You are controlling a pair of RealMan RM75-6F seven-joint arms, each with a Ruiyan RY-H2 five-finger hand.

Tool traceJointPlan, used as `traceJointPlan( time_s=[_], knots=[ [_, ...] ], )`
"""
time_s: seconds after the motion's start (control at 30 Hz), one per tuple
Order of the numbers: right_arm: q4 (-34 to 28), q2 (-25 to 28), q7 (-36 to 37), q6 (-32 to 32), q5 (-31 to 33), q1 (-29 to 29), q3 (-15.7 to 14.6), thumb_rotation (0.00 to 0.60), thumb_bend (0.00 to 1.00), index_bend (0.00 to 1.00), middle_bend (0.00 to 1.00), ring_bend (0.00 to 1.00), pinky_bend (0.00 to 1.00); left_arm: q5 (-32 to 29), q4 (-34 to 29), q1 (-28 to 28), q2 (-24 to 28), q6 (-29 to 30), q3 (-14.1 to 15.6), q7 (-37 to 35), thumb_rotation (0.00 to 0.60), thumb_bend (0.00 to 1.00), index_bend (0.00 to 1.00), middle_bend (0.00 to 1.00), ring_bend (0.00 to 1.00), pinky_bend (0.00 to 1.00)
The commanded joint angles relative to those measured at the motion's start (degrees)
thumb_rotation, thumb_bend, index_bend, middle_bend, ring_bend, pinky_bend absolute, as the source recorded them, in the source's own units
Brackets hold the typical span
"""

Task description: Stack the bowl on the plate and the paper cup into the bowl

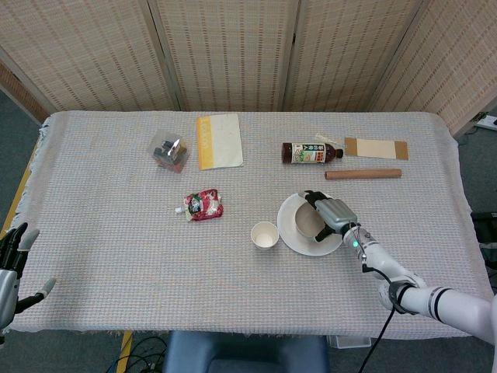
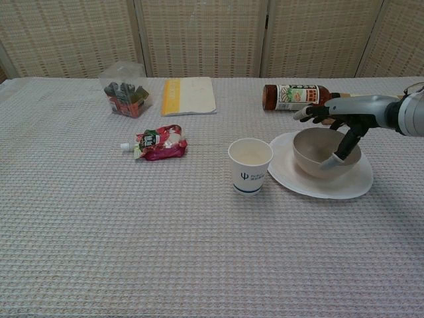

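Head view only: left hand [image 1: 11, 264] at the near left table edge, fingers apart, holding nothing; the chest view misses it. Chest view shows the right hand [image 2: 338, 119] over the bowl [image 2: 324, 152], the thumb against the outside of its near side, the others spread above. Grip or just touch, cannot tell. Beige round bowl sits on the flat white plate [image 2: 298, 182]. Paper cup [image 2: 250, 165] stands upright just beside the plate on the woven tablecloth [image 2: 165, 232].
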Motion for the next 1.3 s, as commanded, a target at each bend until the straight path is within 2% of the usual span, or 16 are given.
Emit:
traceJointPlan(
  time_s=[0.03, 0.17, 0.53, 0.63, 0.8, 0.87, 1.13, 1.3],
  knots=[
    [-0.44, 0.66, 0.37, -0.25, -0.61, -0.12, 0.09, 0.6, 0.19, 0.0, 0.0, 0.0, 0.41, 0.04, 0.01, 0.0, -0.01, 0.02, 0.0, 0.01, 0.6, 0.25, 0.05, 0.0, 0.0, 0.16],
    [-0.8, 1.31, 0.7, -0.68, -0.9, -0.17, -0.02, 0.6, 0.18, 0.0, 0.0, 0.0, 0.35, 0.13, -0.08, -0.01, -0.05, -0.06, 0.07, 0.17, 0.6, 0.25, 0.06, 0.0, 0.0, 0.16],
    [1.1, 0.22, 1.82, -0.82, -1.82, -0.31, 0.03, 0.6, 0.18, 0.0, 0.0, 0.0, 0.33, 0.12, -0.1, 0.03, -0.09, -0.11, 0.09, 0.42, 0.6, 0.25, 0.06, 0.0, 0.0, 0.16],
    [1.32, -0.03, 2.1, -0.83, -2.31, -0.29, 0.11, 0.6, 0.16, 0.0, 0.0, 0.0, 0.26, 0.12, -0.06, 0.05, -0.1, -0.08, 0.08, 0.41, 0.6, 0.25, 0.07, 0.0, 0.0, 0.16],
    [0.96, 0.42, 2.87, -0.87, -3.13, -0.44, 0.33, 0.6, 0.12, 0.0, 0.0, 0.0, 0.06, 0.12, -0.03, 0.11, -0.07, -0.01, 0.07, 0.32, 0.6, 0.25, 0.07, 0.0, 0.0, 0.16],
    [0.63, 0.87, 3.27, -1.19, -3.4, -0.47, 0.37, 0.6, 0.12, 0.0, 0.0, 0.0, 0.01, 0.12, 0.0, 0.1, -0.08, 0.02, 0.04, 0.32, 0.6, 0.25, 0.07, 0.0, 0.0, 0.16],
    [-0.18, 2.17, 4.1, -2.08, -4.32, -0.52, 0.23, 0.6, 0.09, 0.0, 0.0, 0.0, 0.0, 0.13, 0.01, 0.11, -0.11, -0.02, 0.05, 0.43, 0.6, 0.25, 0.07, 0.0, 0.0, 0.16],
    [-4.71, 6.23, 4.35, -0.35, -5.76, -1.61, 0.44, 0.6, 0.09, 0.0, 0.0, 0.0, 0.0, 0.09, 0.15, 0.04, -0.16, -0.23, 0.09, 0.44, 0.6, 0.25, 0.07, 0.0, 0.0, 0.16]
  ],
)
